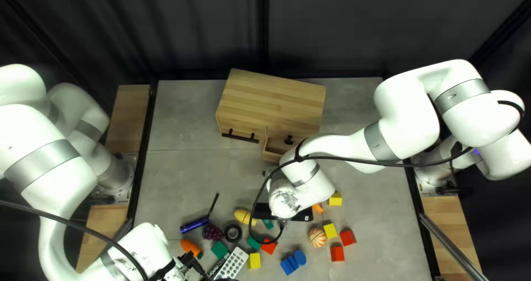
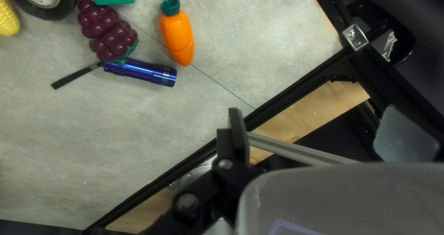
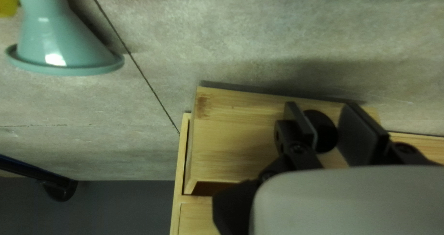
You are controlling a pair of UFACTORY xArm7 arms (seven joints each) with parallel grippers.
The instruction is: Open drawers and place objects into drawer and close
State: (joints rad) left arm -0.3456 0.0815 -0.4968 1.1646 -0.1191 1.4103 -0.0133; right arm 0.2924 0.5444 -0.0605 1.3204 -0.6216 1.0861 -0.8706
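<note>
Right gripper (image 3: 322, 115), jaws open astride the drawer knob (image 3: 323, 132); off-centre closure could cause slipping. Left gripper (image 2: 315, 119): jaws also open.

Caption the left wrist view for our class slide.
Glossy orange toy carrot beside purple toy grapes and blue metallic flashlight.

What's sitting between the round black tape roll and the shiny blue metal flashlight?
A bunch of glossy purple toy grapes lies between the roll and flashlight, as the left wrist view shows.

There are three yellow blocks (image 1: 330, 230), three red blocks (image 1: 348, 237) and two green blocks (image 1: 219, 250). One corn cob (image 1: 243, 217), one grape bunch (image 2: 107, 30), one flashlight (image 2: 141, 71) and one ball (image 1: 317, 237) show.
</note>
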